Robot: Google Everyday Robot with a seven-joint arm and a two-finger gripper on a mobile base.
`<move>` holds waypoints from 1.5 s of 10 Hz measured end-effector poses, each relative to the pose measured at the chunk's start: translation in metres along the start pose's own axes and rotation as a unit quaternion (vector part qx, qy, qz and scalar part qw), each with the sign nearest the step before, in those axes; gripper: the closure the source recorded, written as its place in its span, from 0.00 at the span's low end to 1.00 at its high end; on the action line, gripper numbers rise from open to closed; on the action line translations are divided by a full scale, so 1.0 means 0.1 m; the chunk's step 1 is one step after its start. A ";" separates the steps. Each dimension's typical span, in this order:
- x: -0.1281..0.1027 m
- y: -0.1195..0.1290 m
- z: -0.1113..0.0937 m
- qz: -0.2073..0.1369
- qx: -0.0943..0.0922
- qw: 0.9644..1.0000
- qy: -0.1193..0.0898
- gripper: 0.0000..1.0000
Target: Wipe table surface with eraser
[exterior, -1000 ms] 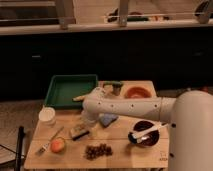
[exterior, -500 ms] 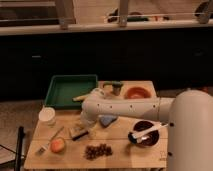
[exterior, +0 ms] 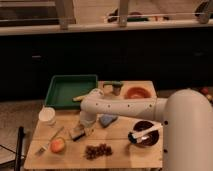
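Observation:
The eraser (exterior: 76, 133), a small dark-topped block with a pale side, lies on the left half of the light wooden table surface (exterior: 120, 131). My white arm reaches from the right across the table, bends at the elbow and points down. My gripper (exterior: 84, 126) is right at the eraser, just above and to the right of it, and seems to touch it. Whether it holds the eraser does not show.
A green tray (exterior: 70, 90) holding a yellowish item stands at the back left. Also here are a blue sponge (exterior: 107, 120), an orange bowl (exterior: 137, 92), a green-lidded jar (exterior: 114, 88), a dark bowl with a utensil (exterior: 145, 134), grapes (exterior: 97, 150), an orange fruit (exterior: 57, 145), a fork (exterior: 47, 142) and a white cup (exterior: 47, 116).
The gripper has moved down a little at the eraser and is closing. The arm has shifted slightly; no clear movement of the things on the table.

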 end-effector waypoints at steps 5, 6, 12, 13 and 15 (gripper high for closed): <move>-0.01 0.03 -0.09 0.003 0.001 1.000 0.018 1.00; -0.02 0.03 -0.12 0.004 0.002 1.000 0.022 1.00; 0.12 0.00 -0.29 -0.008 0.001 0.999 0.043 1.00; 0.14 -0.04 -0.31 -0.017 -0.003 0.999 0.048 1.00; 0.14 -0.16 -0.33 -0.050 -0.016 0.997 0.059 1.00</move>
